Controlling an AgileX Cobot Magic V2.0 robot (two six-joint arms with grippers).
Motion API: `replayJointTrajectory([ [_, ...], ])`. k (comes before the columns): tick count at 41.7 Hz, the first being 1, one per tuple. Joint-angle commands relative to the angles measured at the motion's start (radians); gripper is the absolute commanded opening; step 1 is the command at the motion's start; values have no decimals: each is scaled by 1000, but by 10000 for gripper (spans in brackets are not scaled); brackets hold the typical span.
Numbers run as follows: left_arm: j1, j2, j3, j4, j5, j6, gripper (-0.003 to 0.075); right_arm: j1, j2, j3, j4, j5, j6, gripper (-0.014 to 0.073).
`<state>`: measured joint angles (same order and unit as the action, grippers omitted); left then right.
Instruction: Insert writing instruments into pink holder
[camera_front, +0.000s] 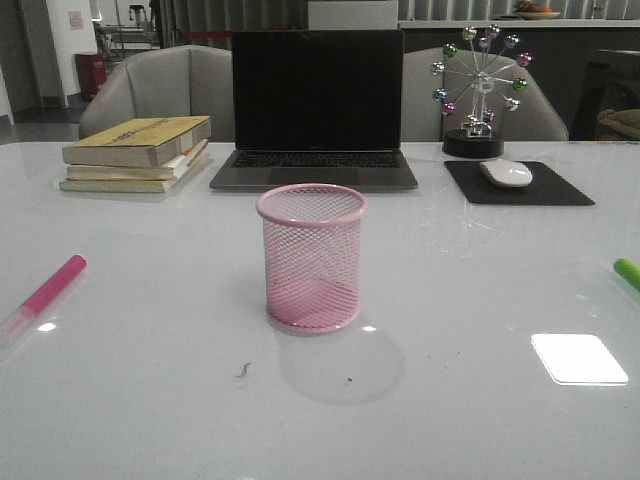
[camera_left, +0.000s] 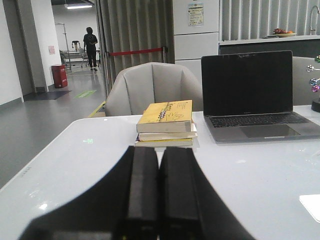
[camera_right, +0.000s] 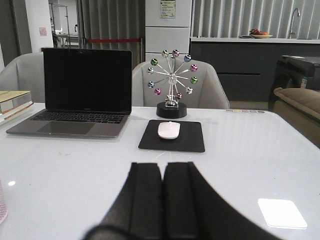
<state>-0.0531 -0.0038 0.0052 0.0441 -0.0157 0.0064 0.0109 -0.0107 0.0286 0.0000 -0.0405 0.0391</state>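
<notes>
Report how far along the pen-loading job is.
Nothing is done yet: the pink holder stands empty. Nothing is in hand either; the left gripper and right gripper are both shut on nothing. Left to do: the magenta marker and the green marker both lie on the table.

Left hand (camera_left: 159, 192) closed, empty; right hand (camera_right: 163, 197) same.

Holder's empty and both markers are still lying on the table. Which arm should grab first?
Probably left. The pink marker lies almost wholly in view on the robot's left, while the green marker shows only its tip at the right edge. Both end effectors, left and right, are shut and empty; the pink holder stands centred.
</notes>
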Motion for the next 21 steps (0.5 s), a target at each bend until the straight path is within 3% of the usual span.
replayJointTrajectory([
  [1, -2, -20, 4, -9, -90, -13, 91, -1, -19, -5, -12, -88, 0, 57],
  [21, -2, -20, 4, -9, -90, -13, 91, -1, -19, -5, -12, -88, 0, 57],
])
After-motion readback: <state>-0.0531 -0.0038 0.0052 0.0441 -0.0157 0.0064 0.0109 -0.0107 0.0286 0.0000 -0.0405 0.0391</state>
